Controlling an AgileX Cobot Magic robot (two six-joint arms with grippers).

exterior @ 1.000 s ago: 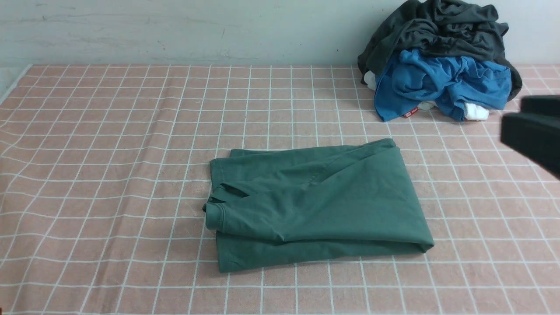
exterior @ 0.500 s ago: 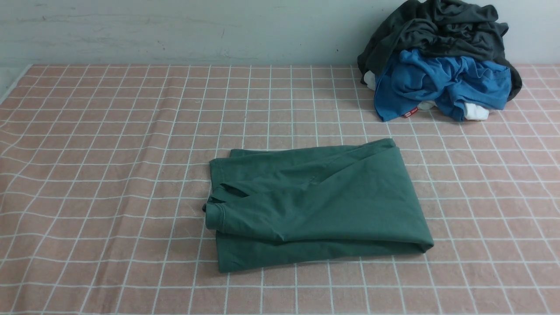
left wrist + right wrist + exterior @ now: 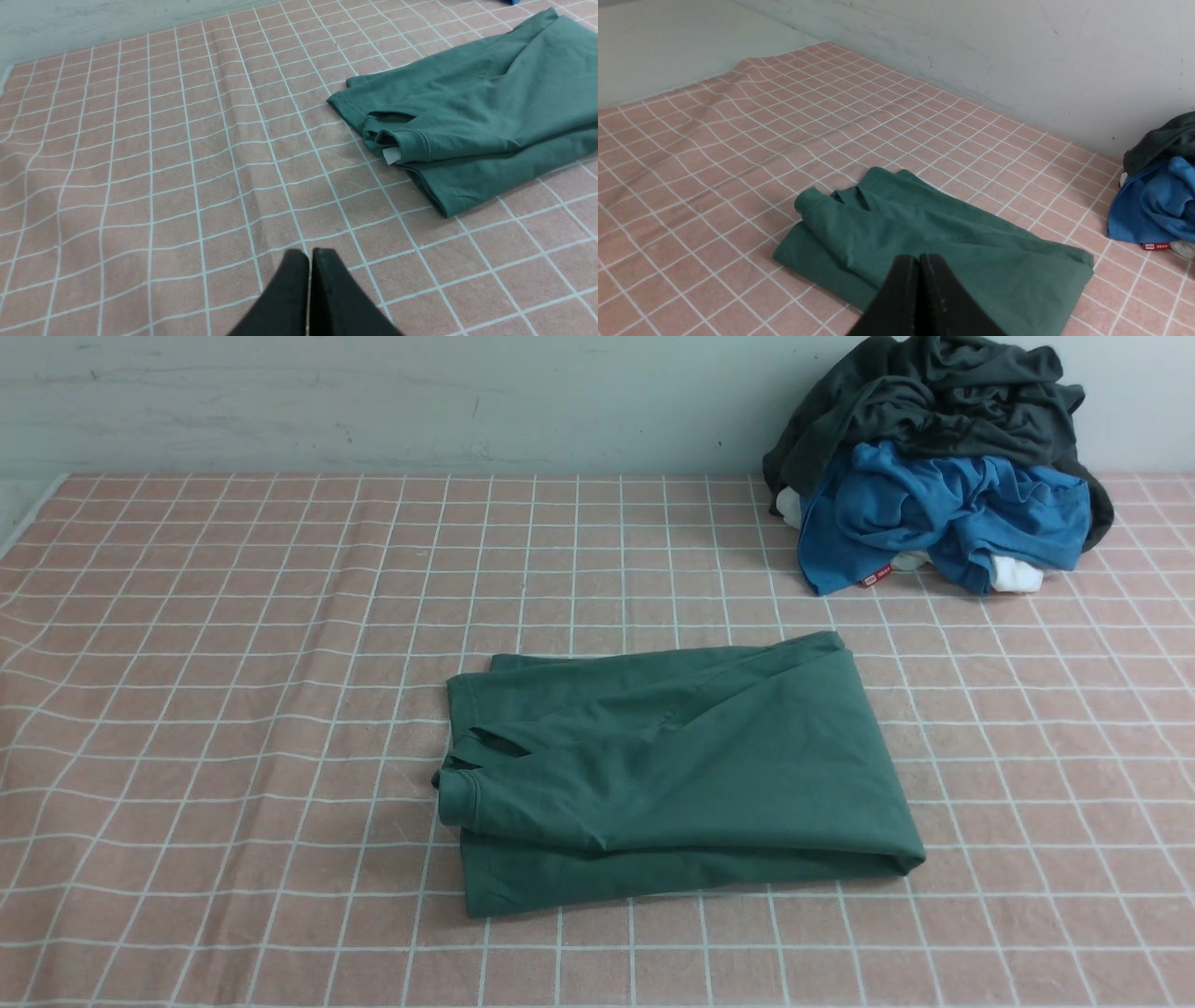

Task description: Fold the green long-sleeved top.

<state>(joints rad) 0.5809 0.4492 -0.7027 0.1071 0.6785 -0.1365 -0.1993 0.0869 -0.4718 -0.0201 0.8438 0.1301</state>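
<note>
Front view: the green top (image 3: pixel 672 775) lies folded into a rough rectangle at the centre of the frame, on the pink checked cloth (image 3: pixel 233 709) covering the surface. No arm shows in this view. In the upper right, against the pale wall (image 3: pixel 373 401), sits a heap of clothes: a dark grey garment (image 3: pixel 934 401) over a blue garment (image 3: pixel 934 513) with a small red tag, well apart from the green top. Wide bare cloth lies left, right and in front of the top; the cloth's edge shows at the far left.

Left wrist view: the left pincer (image 3: pixel 309 261), at the bottom centre, has its tips pressed together, holding nothing. The green top (image 3: pixel 490 107) fills the upper right, apart from the pincer, with open cloth between.

Right wrist view: the right pincer (image 3: pixel 919 266), at the bottom centre, is likewise pressed together and empty, above the green top (image 3: pixel 934 242). The heap sits at the right edge.
</note>
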